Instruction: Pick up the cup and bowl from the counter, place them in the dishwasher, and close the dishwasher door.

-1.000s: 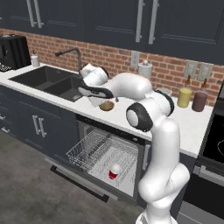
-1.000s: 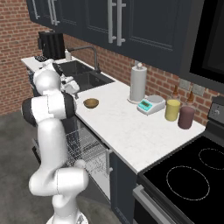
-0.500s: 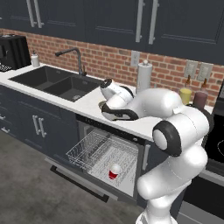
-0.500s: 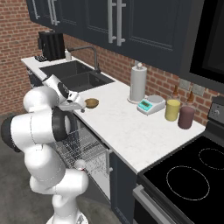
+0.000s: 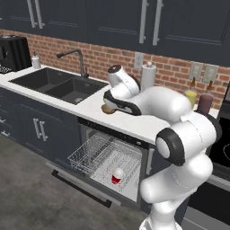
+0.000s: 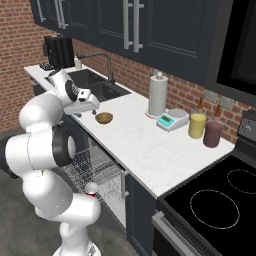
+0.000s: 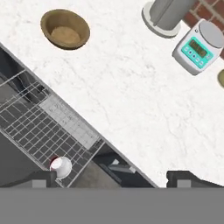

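Nearer the bowl (image 7: 65,29) now, fingers (image 7: 189,177) empty.

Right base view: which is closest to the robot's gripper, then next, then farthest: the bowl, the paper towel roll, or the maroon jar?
From the gripper, going along the counter:
1. Bowl, right beside the gripper, near the sink end.
2. Paper towel roll, farther along, by the brick wall.
3. Maroon jar, farthest, at the stove end.
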Tool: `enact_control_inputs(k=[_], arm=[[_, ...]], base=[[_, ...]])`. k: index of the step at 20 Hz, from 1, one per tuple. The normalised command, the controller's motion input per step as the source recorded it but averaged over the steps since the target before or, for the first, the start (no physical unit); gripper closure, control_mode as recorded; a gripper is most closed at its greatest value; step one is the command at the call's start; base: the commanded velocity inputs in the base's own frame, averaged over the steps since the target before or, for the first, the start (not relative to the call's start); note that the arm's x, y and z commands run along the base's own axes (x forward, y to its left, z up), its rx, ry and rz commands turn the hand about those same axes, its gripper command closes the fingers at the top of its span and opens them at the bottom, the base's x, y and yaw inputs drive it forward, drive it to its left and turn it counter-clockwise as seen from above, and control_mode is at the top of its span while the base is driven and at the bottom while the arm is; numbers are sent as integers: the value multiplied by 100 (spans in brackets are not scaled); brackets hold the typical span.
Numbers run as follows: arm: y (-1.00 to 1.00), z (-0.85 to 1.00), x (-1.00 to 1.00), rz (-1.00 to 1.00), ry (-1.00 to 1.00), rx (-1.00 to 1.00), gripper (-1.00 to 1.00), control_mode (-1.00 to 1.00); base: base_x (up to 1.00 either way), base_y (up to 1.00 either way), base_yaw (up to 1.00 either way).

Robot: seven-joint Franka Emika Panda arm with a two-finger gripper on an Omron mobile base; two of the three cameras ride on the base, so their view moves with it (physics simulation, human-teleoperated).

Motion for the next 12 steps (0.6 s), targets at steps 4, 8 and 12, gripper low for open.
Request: enact_control_inputs(k=[4, 8, 12], arm=[[0, -15, 15, 0, -23, 39, -100, -100], [0, -39, 19, -3, -35, 43, -100, -100], [0, -34, 31, -10, -23, 30, -100, -100]], base=[[0, 0, 0], [0, 0, 0], [0, 0, 0]])
